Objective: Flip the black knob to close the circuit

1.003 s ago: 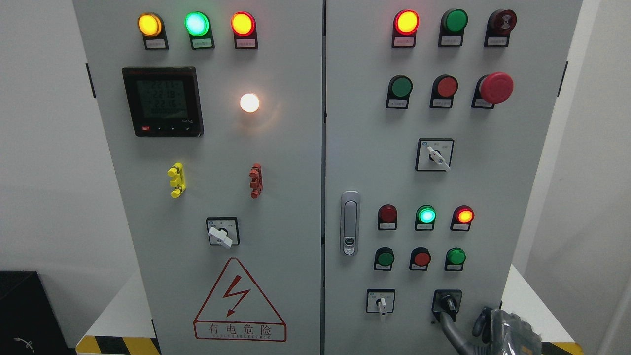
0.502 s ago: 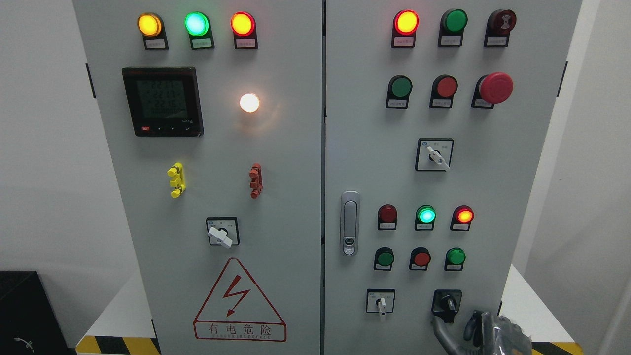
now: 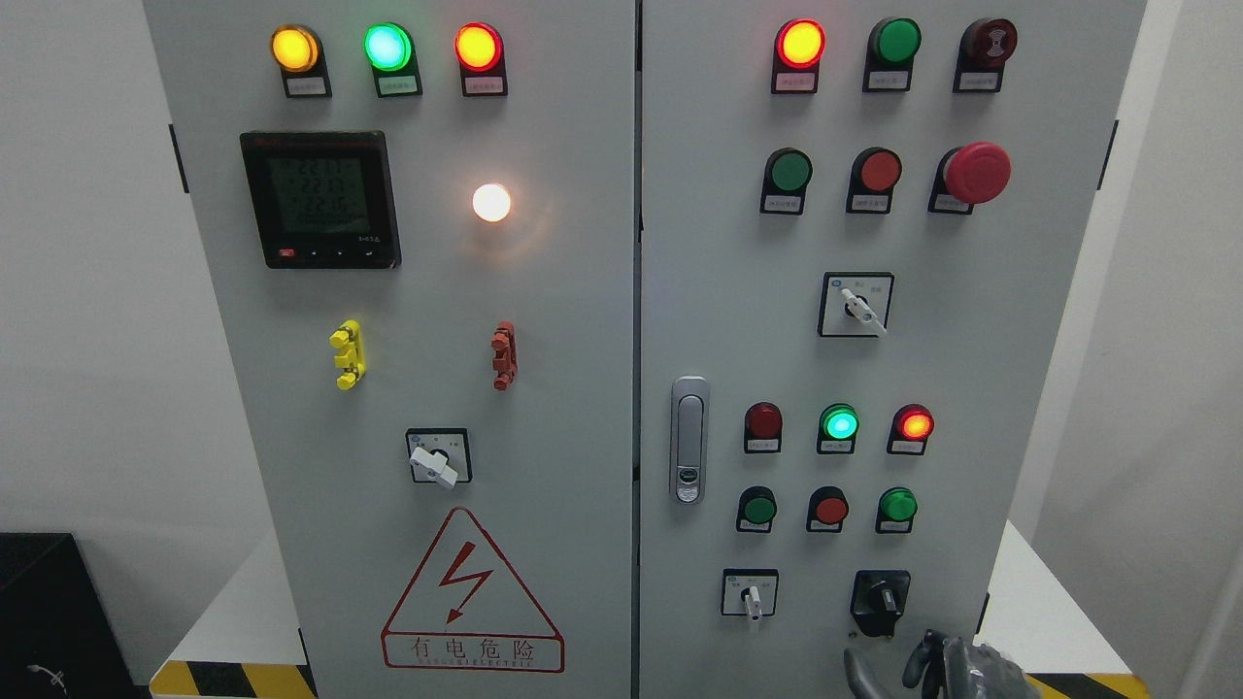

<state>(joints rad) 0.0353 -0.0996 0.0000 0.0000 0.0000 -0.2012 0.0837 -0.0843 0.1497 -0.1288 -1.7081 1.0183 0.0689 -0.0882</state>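
Our right hand [image 3: 937,670], fingers loose and empty, sits below the knob [image 3: 881,597]; reaching up, we risk missing it.

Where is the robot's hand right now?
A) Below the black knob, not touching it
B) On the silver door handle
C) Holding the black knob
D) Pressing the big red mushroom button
A: the right hand sits at the picture's bottom edge, just under the black knob, with bare cabinet panel showing between them.
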